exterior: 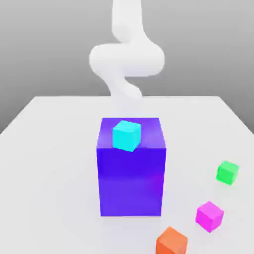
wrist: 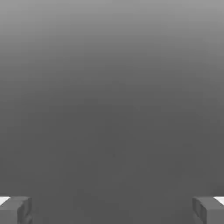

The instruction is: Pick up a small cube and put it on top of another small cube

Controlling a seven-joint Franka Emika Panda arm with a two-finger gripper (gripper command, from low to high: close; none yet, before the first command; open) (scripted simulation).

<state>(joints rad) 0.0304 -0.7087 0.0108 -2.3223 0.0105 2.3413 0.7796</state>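
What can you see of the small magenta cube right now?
The small magenta cube is a plain, bright pink-magenta block with a smooth, matte look and no markings. It rests flat on the white table, turned slightly so one corner edge faces the camera, toward the exterior view's lower right. It lies between the green cube farther back and the orange cube nearer the camera, apart from both. Nothing touches it but the table.

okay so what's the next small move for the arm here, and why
Probably move the open gripper over and down toward the magenta cube. It lies untouched on the table, apart from the green cube, and nothing is between the fingers.
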